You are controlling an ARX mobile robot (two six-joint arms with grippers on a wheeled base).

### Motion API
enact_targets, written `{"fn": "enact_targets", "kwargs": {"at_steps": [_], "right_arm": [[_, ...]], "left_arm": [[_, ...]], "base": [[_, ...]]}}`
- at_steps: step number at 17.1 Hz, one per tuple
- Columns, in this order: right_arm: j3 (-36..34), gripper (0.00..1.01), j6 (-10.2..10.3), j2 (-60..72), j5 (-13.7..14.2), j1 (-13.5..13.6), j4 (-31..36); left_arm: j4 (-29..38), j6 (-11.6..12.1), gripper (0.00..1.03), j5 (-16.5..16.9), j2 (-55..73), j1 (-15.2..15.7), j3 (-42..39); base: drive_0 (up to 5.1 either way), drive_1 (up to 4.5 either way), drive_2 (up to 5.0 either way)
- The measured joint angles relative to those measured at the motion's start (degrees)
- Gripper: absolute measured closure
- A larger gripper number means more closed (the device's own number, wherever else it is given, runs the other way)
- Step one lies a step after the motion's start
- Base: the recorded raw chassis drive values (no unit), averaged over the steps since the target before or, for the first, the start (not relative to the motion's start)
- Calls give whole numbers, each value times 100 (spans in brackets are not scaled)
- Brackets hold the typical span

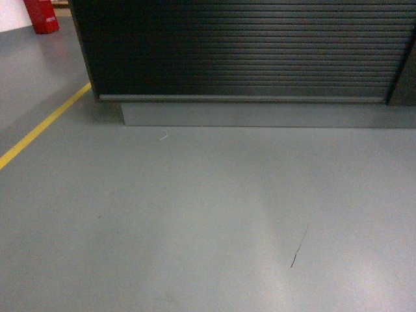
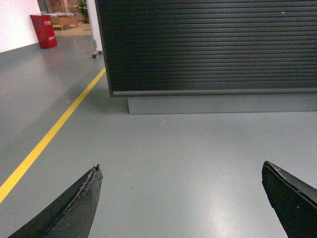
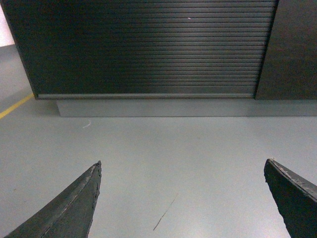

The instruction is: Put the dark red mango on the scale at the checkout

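Facing the checkout's (image 1: pixel 247 49) ribbed front across bare floor (image 1: pixel 195 214), the robot seems to be on its approach. Left gripper (image 2: pixel 181 191) and right gripper (image 3: pixel 183 191) both gape wide, holding nothing. Mango and scale are out of view; finding them likely comes next.

Checkout (image 1: pixel 247 52): front panel black, horizontal rib pattern; plinth (image 1: pixel 260 114) beneath plain grey. Adjoining panel (image 3: pixel 292 49) at right: flat black, no ribs. Floor (image 1: pixel 195 214): uniform grey, glossy pale reflections, 1 thin dark scratch (image 1: pixel 299 247). Floor line (image 1: pixel 39 130): solid yellow, diagonal. Object (image 1: pixel 42 14) at far left: red. Wall (image 2: pixel 17 25) behind it: white. Left gripper (image 2: pixel 181 198) fingers: black, worn pale edges. Right gripper (image 3: pixel 183 198) fingers: black.
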Motion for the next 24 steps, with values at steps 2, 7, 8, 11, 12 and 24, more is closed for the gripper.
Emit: {"fn": "enact_targets", "kwargs": {"at_steps": [2, 7, 8, 11, 12, 24], "right_arm": [[0, 3, 0, 0, 7, 0, -9], [0, 3, 0, 0, 2, 0, -42], [0, 3, 0, 0, 4, 0, -20], [0, 3, 0, 0, 2, 0, -39], [0, 3, 0, 0, 4, 0, -13], [0, 3, 2, 0, 4, 0, -39]], "left_arm": [[22, 0, 5, 2, 0, 0, 0], [-22, 0, 5, 2, 0, 0, 0], [-11, -2, 5, 2, 0, 0, 0], [-2, 0, 5, 7, 0, 0, 0], [24, 0, 5, -2, 0, 0, 0], [-15, 0, 5, 0, 0, 0, 0]], "base": [[-9, 422, -441], [3, 435, -429], [11, 443, -421], [10, 442, -422], [8, 440, -424], [8, 440, -424]]}}
